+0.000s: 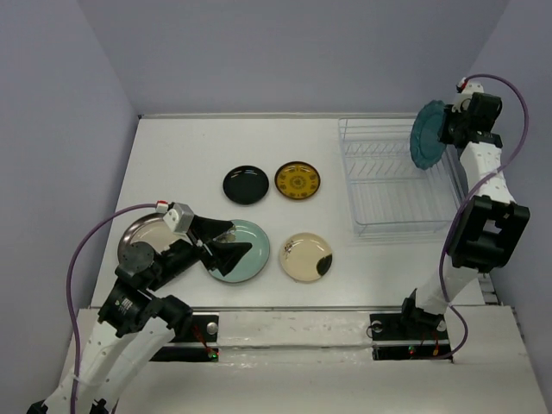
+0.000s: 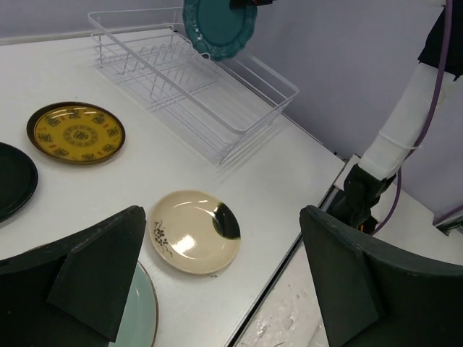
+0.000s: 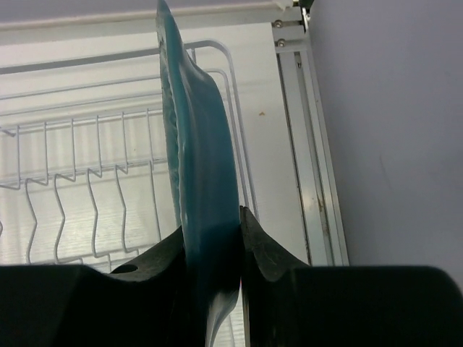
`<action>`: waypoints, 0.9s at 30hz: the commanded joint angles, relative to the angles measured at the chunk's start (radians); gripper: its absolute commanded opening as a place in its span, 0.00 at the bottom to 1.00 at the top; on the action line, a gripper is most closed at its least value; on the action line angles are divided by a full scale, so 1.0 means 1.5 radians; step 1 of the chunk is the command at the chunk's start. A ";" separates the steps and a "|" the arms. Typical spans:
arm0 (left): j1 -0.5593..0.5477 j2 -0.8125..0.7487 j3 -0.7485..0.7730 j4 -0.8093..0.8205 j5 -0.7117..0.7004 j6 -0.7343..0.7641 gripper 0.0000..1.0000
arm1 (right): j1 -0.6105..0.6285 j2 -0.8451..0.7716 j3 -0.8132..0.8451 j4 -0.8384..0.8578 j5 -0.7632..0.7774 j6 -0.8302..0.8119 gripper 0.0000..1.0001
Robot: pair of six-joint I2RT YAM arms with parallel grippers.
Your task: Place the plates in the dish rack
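Over dish rack [image 1: 403, 226], with right gripper [image 3: 212, 242] clamped on upright teal scalloped plate [image 3: 199, 144]: lower straight between two dividers [image 3: 94, 195], release only once seated.

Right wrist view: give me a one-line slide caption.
Right gripper pinches the teal scalloped plate on edge, upright above the white wire dish rack.

I count six plates in the overhead view: one teal plate [image 1: 427, 135] at the upper right, one black plate [image 1: 245, 185] and one yellow plate [image 1: 297, 180] near the centre, and one grey plate [image 1: 138, 231], one pale aqua plate [image 1: 259, 259] and one cream plate [image 1: 306, 257] across the lower half. I see one dish rack [image 1: 401, 230] at the right. I have two arms: the left arm [image 1: 129, 319] lower left, the right arm [image 1: 483, 224] on the right edge.
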 commanded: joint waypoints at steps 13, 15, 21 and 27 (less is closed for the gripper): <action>-0.005 0.005 0.006 0.021 0.004 0.012 0.99 | -0.001 -0.057 0.105 0.113 0.054 0.048 0.07; -0.005 0.005 0.004 0.022 0.004 0.012 0.99 | -0.001 -0.051 0.101 0.102 0.045 0.032 0.07; -0.006 0.006 0.006 0.021 0.004 0.011 0.99 | -0.001 -0.024 0.071 0.083 0.058 -0.021 0.07; -0.006 0.015 0.006 0.021 0.003 0.011 0.99 | -0.001 0.003 0.063 0.079 0.052 -0.033 0.07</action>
